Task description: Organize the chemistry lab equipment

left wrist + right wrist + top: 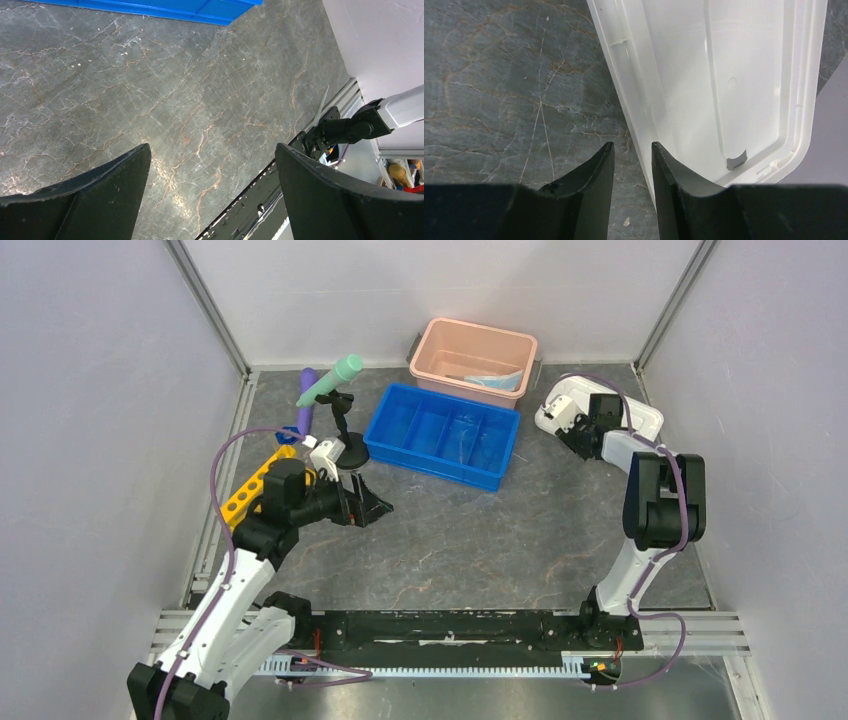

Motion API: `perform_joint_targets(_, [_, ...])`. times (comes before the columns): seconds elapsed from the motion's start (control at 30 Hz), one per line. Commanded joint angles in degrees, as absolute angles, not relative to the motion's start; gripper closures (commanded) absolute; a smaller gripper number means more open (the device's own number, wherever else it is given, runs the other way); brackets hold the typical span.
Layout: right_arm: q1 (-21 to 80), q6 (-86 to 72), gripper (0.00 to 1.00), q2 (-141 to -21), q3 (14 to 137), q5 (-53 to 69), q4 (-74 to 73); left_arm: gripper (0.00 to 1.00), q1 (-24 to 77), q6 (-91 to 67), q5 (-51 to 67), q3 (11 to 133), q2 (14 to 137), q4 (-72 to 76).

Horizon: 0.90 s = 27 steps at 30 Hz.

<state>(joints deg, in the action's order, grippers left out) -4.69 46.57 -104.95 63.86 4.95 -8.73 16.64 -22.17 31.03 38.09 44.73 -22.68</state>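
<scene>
My left gripper (372,502) is open and empty above bare table; the left wrist view shows its jaws wide apart (212,147). Behind it lies the yellow holed tube rack (250,490). The black clamp stand (350,452) holds a mint-green tube (335,377), with a purple tube (307,400) and a small blue funnel (289,434) beside it. A light-blue mask (495,382) lies in the pink bin (440,335). My right gripper (560,428) is at the white lid (645,420); its jaws (633,145) stand narrowly apart astride the lid's edge (624,75), with table showing between them.
The blue divided tray (440,468) stands mid-table in front of the pink bin, and its edge shows in the left wrist view (150,7). The lid lies flat by the right wall. Metal frame rails run along the left and right sides.
</scene>
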Motion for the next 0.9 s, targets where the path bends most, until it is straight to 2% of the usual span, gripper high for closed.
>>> perform_joint_targets(0.0, [-4.75, 47.37, 0.6, -106.87, 66.79, 3.95, -7.51, 0.0, 16.94, -19.58, 30.0, 40.08, 45.02, -21.89])
perform_joint_targets(0.3, [-4.75, 48.66, 0.62, -109.9, 66.75, 6.07, -8.31, 0.0, 16.92, -19.61, 29.85, 40.14, 45.86, -21.71])
perform_joint_targets(0.37, [-4.73, 48.76, 0.67, -110.42, 67.17, 7.18, -9.19, 0.0, 16.94, -19.46, 29.64, 40.15, 45.79, -21.96])
perform_joint_targets(0.5, [-4.75, 48.36, 0.87, -111.02, 68.55, 8.4, -10.89, 0.0, 16.96, -19.43, 29.44, 40.14, 45.68, -22.41])
perform_joint_targets(0.6, [-4.75, 47.8, 0.95, -109.87, 68.47, 9.71, -10.99, 0.0, 16.96, -19.33, 29.27, 40.12, 45.53, -22.57])
perform_joint_targets(0.7, [-4.7, 46.35, 1.0, -107.79, 68.38, 11.99, -10.92, 0.0, 16.83, -21.16, 28.14, 39.63, 45.43, -21.82])
perform_joint_targets(0.87, [-4.41, 39.76, 1.0, -101.27, 64.47, 14.98, -7.58, 0.0, 16.84, -26.38, 25.69, 38.76, 44.57, -20.48])
